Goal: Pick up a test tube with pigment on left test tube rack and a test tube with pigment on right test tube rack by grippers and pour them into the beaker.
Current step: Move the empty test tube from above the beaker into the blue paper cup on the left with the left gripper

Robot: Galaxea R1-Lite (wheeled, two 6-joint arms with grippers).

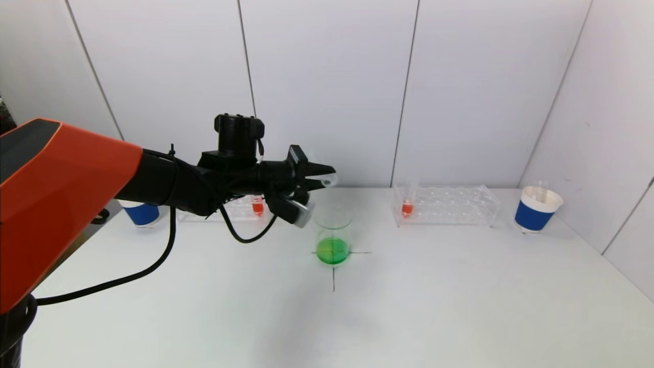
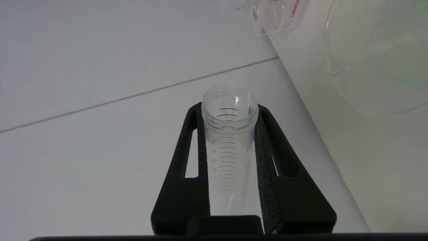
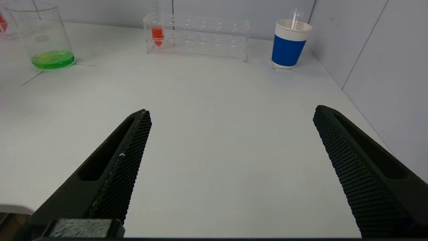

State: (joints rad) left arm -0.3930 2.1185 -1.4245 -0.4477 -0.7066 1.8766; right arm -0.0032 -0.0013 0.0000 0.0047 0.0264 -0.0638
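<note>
My left gripper (image 1: 323, 180) hovers above the beaker's (image 1: 333, 236) rim, a little to its left, and is shut on a clear graduated test tube (image 2: 230, 147). The tube lies roughly level and looks empty, its open mouth (image 1: 331, 179) pointing right. Green liquid fills the bottom of the beaker. Behind my left arm, the left rack (image 1: 236, 209) holds a tube of red pigment (image 1: 258, 206). Another red-pigment tube (image 1: 407, 207) stands in the right rack (image 1: 449, 205). My right gripper (image 3: 230, 115) is open and empty, high over the near table; the head view does not show it.
A blue paper cup (image 1: 142, 213) stands left of the left rack. Right of the right rack, a second blue cup (image 1: 536, 209) holds a clear tube. A black cross (image 1: 333, 271) marks the white table (image 1: 460, 306) under the beaker. White walls enclose the back and right.
</note>
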